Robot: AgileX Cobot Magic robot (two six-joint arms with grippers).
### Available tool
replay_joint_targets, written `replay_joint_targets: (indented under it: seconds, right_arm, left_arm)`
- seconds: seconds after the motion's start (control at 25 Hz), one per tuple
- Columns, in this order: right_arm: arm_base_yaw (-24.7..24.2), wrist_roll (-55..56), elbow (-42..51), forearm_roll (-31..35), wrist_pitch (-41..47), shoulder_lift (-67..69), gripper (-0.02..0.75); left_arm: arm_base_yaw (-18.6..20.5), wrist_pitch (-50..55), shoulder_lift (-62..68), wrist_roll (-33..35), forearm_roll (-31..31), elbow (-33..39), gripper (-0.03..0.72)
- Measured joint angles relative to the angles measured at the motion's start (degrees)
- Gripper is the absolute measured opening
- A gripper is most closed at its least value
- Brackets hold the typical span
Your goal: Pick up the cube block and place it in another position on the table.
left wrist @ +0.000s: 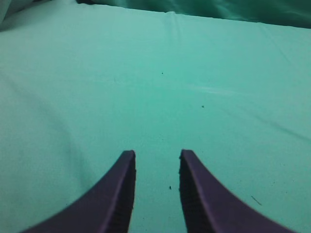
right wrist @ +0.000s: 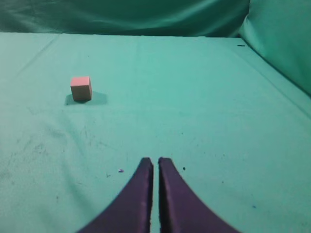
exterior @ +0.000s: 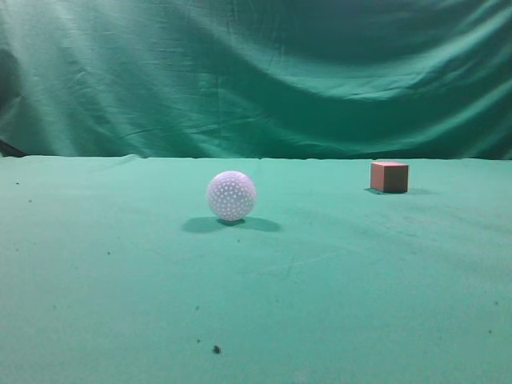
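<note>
- On my left wrist feed, the left hand (left wrist: 157,162) hangs over bare green surface (left wrist: 218,73) with its jaws narrowly parted — nothing between them.
- Centre of the exterior feed: a pink dimpled ball (exterior: 231,195) rests on the surface.
- Well to its right, farther back, sits the cube block (exterior: 390,176).
- Right hand (right wrist: 155,165) — jaws almost touching, empty; the cube block lies well ahead, to its left.
</note>
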Motion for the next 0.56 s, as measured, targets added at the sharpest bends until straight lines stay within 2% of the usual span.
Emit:
replay_joint_targets:
  seconds: [0.56]
  right_arm:
    - [0.0,0.3,0.0,0.0,0.58,0.0,0.0]
  left_arm:
    - [0.0,0.0,0.0,0.0,0.0,0.0,0.262]
